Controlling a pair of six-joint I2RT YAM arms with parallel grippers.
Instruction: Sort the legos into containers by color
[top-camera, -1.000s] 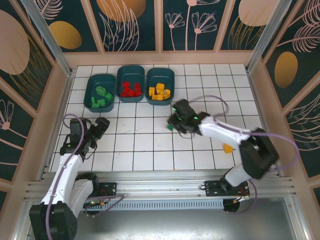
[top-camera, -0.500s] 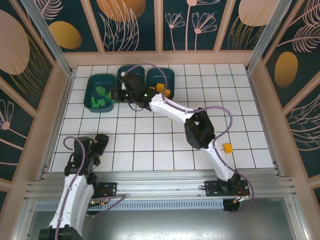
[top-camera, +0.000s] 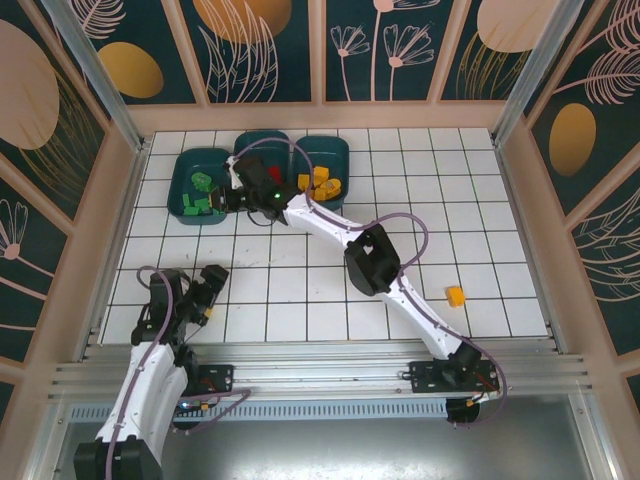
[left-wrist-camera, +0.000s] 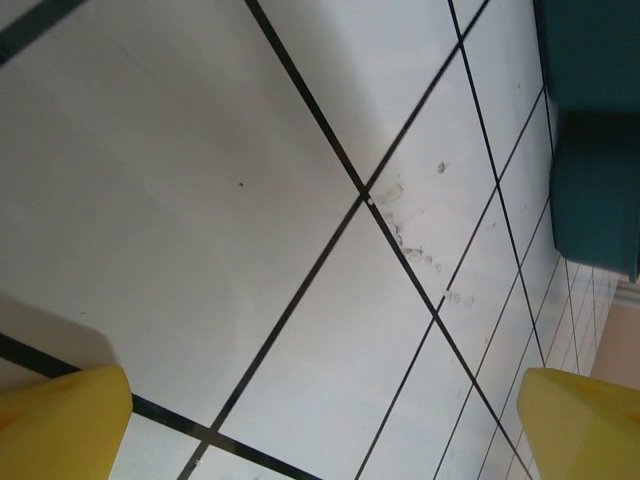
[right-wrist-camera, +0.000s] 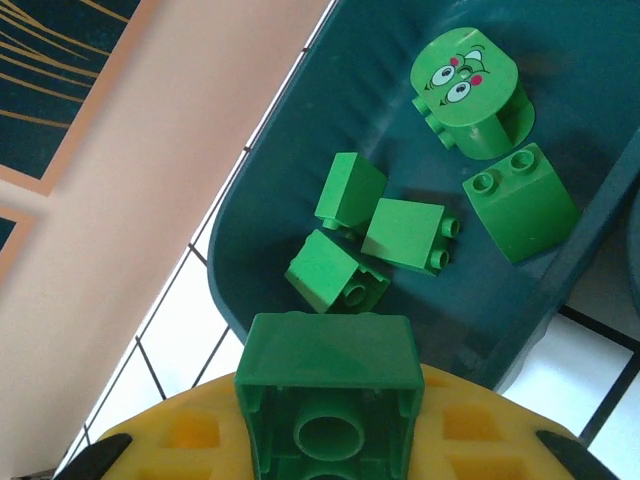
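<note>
The left gripper hangs over the table near its near left corner, its fingers spread wide above bare tile. One orange brick lies alone toward the near right corner. The right arm stretches across to the far left, where the right gripper pinches a green brick over the rim of the left bin. Inside that bin lie loose green bricks and a round green piece with a printed face. The three bins stand side by side along the far edge. The middle bin holds red bricks, and the right bin holds yellow-orange bricks.
</note>
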